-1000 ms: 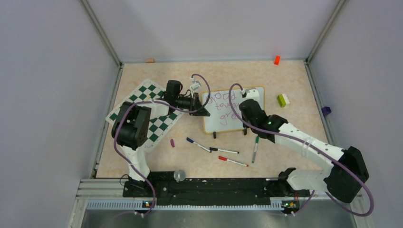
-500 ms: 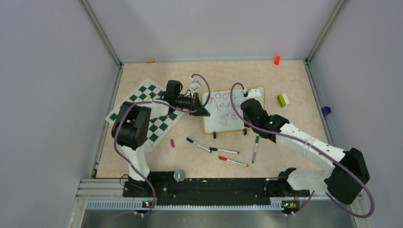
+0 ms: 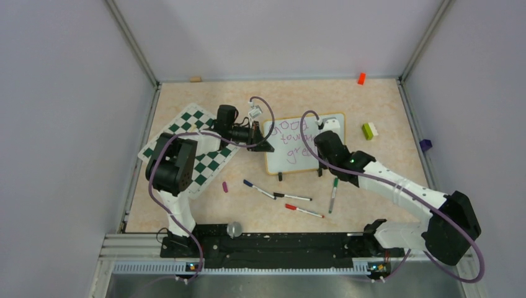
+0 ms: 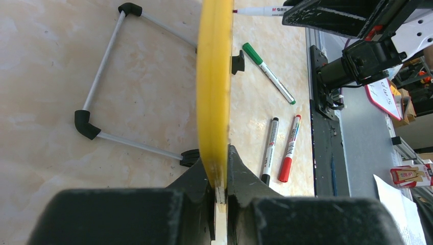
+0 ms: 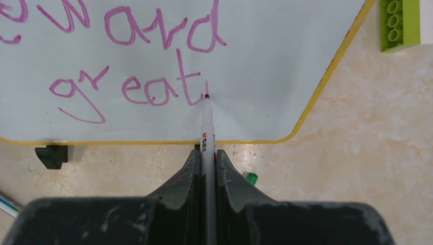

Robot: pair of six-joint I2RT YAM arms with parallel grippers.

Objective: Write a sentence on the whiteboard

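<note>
The whiteboard (image 3: 303, 140) with its yellow frame lies at mid table, purple words (image 3: 291, 138) on it. In the right wrist view the board (image 5: 286, 56) shows "ward" and "great" (image 5: 127, 89). My right gripper (image 5: 207, 153) is shut on a white marker (image 5: 207, 132), its tip touching the board just right of the "t". My left gripper (image 4: 219, 173) is shut on the board's yellow edge (image 4: 214, 76) at its left side (image 3: 268, 138). My right gripper (image 3: 322, 135) sits over the board's right part.
A green-and-white chessboard mat (image 3: 192, 146) lies at left under the left arm. Blue (image 3: 257, 189), black (image 3: 293, 197), red (image 3: 304, 211) and green (image 3: 334, 194) markers lie in front of the board. A purple cap (image 3: 225, 186), a green brick (image 3: 369, 130) and an orange block (image 3: 361, 78) are around.
My right gripper has shifted slightly over the board with the marker. The left arm and the board have not moved.
</note>
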